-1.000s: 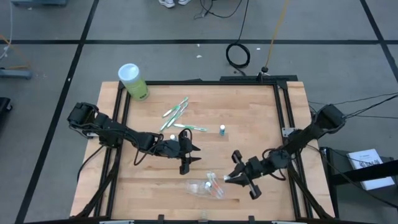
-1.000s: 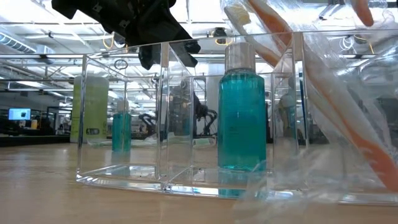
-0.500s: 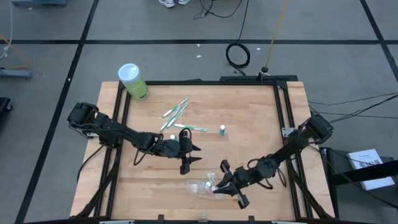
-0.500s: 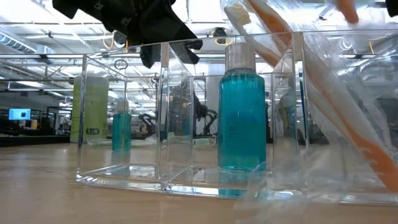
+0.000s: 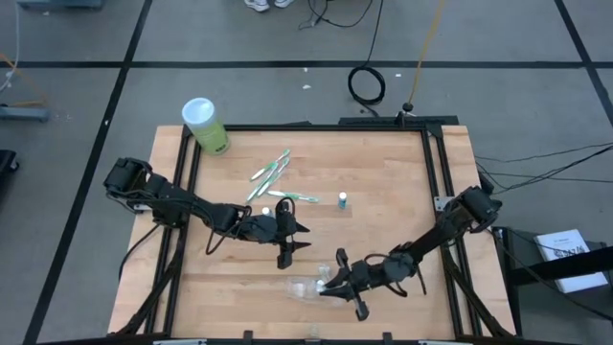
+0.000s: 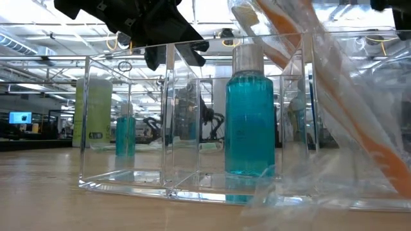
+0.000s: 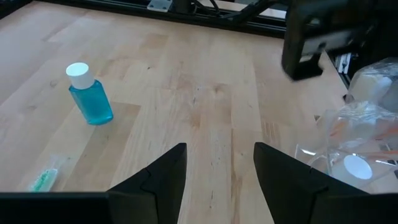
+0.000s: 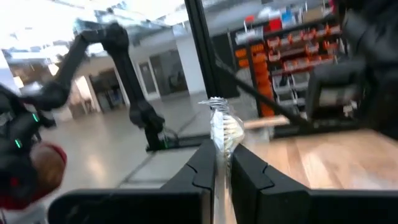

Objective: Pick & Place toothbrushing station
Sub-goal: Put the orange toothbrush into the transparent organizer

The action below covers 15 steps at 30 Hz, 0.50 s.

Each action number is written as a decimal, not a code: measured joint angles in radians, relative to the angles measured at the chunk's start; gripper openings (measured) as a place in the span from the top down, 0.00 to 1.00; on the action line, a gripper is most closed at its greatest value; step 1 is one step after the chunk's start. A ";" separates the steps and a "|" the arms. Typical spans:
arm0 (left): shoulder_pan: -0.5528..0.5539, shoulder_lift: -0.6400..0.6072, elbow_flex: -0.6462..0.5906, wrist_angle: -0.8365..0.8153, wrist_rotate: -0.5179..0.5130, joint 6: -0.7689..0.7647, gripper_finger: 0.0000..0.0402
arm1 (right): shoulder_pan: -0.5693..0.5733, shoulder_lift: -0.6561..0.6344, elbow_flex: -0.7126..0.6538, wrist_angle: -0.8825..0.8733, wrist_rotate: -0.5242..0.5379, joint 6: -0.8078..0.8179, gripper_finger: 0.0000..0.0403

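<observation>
A clear plastic organiser (image 5: 308,287) with compartments stands near the table's front edge. In the low view it holds a blue white-capped tube (image 6: 250,115), and an orange-white toothbrush (image 6: 359,122) in crinkly wrap leans in it. My right gripper (image 5: 332,281) is at the organiser's right side, shut on a wrapped toothbrush (image 8: 221,127). My left gripper (image 5: 296,240) hovers open just behind the organiser, nothing between its fingers (image 7: 217,152). Green-white toothbrushes (image 5: 271,171) and another blue tube (image 5: 342,200) lie on the table farther back. My right gripper pinches the wrapped toothbrush between its two fingers, just below the bristle head (image 8: 219,138), which sticks out past the fingertips. The fingers come roughly level from the table's right. The fingers hide the rest of the brush, so I cannot tell whether it touches the organiser.
A lime-green container with a white lid (image 5: 204,125) stands at the table's far left corner. Black frame rails (image 5: 433,182) run along the table's sides. Bare wood (image 7: 205,93) lies between the left gripper and the loose blue tube (image 7: 90,96).
My right gripper, still shut on the wrapped toothbrush, has travelled toward the table's left and sunk a little, arriving at the right side of the clear organiser. The organiser and its contents have stayed put.
</observation>
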 joint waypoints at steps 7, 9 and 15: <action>0.000 0.000 0.000 0.000 0.000 -0.003 0.51 | 0.000 0.019 0.002 -0.102 0.000 0.006 0.95; 0.000 0.000 0.000 -0.001 0.000 -0.013 0.51 | 0.001 0.024 0.002 -0.102 0.000 0.002 0.96; 0.000 0.000 0.000 -0.001 0.000 -0.012 0.51 | 0.000 0.025 0.002 -0.165 -0.002 -0.009 0.95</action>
